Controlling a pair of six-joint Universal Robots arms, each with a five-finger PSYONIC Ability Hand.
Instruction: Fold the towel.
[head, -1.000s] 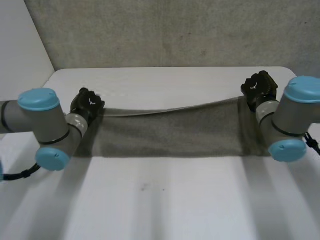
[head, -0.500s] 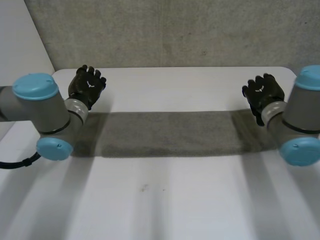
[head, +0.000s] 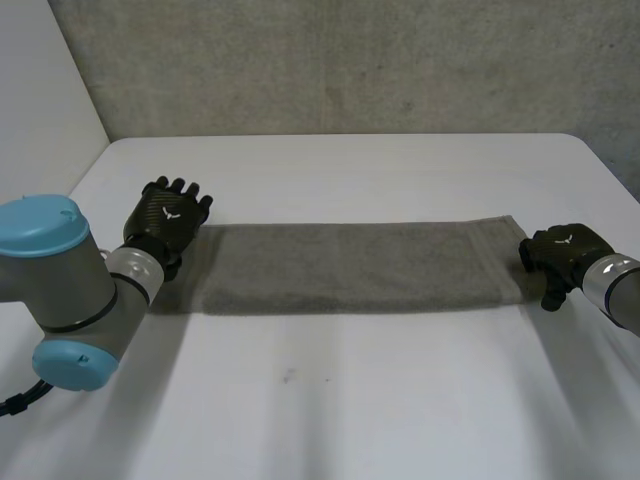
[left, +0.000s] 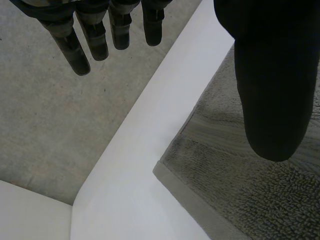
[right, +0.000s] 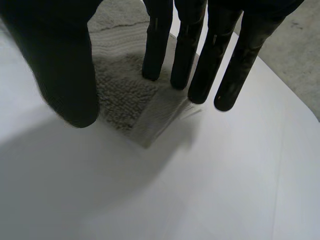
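Black left hand (head: 168, 222), right hand (head: 562, 255), fingers (right: 157, 45) partly curled

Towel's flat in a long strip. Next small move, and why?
Probably close the right hand on the towel corner under it. Its fingers are partly curled, poised over that corner, nothing pinched yet, while the left hand hangs open over the opposite end. The strip lies flat, so an end likely has to be gripped before folding it across.
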